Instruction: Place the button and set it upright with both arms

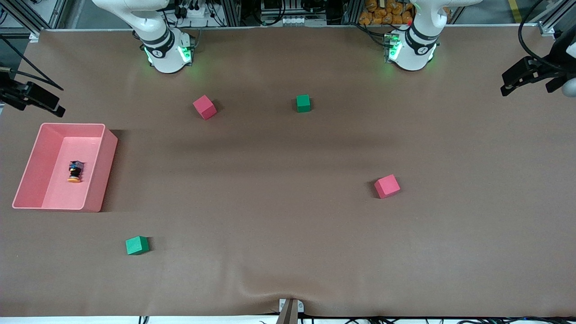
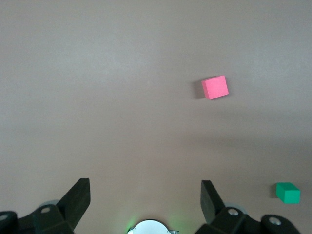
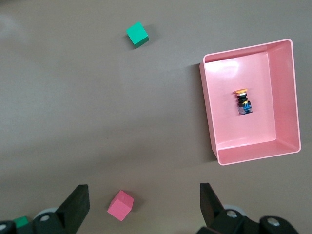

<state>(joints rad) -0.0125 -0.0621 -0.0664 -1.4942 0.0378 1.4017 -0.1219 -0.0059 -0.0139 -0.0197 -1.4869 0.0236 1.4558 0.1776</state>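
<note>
- Desk (image 1: pixel 288 225): brown-covered, and nothing of the task looks done yet; judging by how things lie, every step is left: lifting the button out, setting it on the desk, and standing it up with both arms.
- Arms: both wait high up, with their bases and tools showing in the front view. The right tool (image 3: pixel 141 207) hangs over the desk at the right arm's end, fingers spread wide and holding nothing. The left tool (image 2: pixel 146 204) hangs over the left arm's end, fingers likewise spread and empty.
- Bin (image 1: pixel 96 180): pink, open-topped, at the right arm's end of the desk, about midway between the bases and the front camera.
- Cubes: two red and two green lie scattered on the desk, all well apart from the bin.
- Button (image 1: pixel 75 171): it lies on its side on the bin's floor, untouched. It has a round orange cap and a short black-and-blue body, the cap pointing toward the front camera.
</note>
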